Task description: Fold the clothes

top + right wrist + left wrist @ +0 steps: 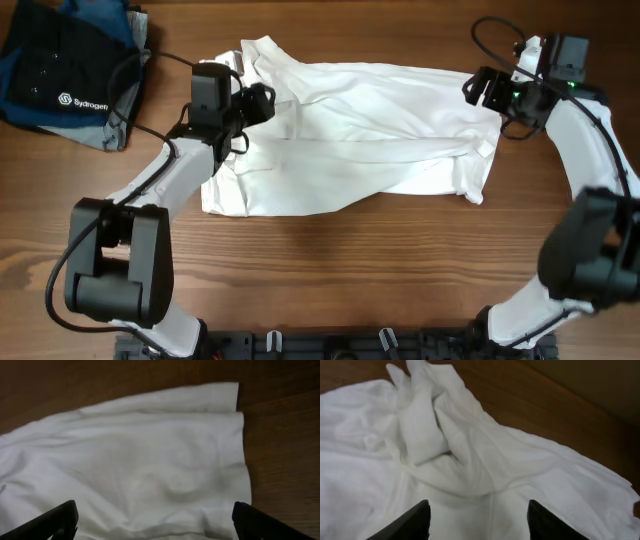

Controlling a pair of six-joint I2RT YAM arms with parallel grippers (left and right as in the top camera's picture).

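The white shirt (350, 130) lies spread on the wooden desk (330, 270), with its long side running from left to right between my two arms. The cloth is thin and has many wrinkles. One fold goes across the middle, and the lower right edge is turned over.

My left claw (260, 102) is above the left part of the shirt, where the cloth is bunched up into a soft ridge near the top corner. In the left wrist view its fingers (415, 520) stand apart and only loose cloth lies under them, so this claw is released and grasps nothing.

My right claw (480, 90) is at the right end of the shirt, near the upper corner. In the right wrist view its fingers (60, 520) are spread wide over the flat hem, with nothing between them. This claw is released too.

A dark blue folded stack (70, 70) with a white "Sydrogen" logo sits in the far left corner of the desk, apart from the shirt.
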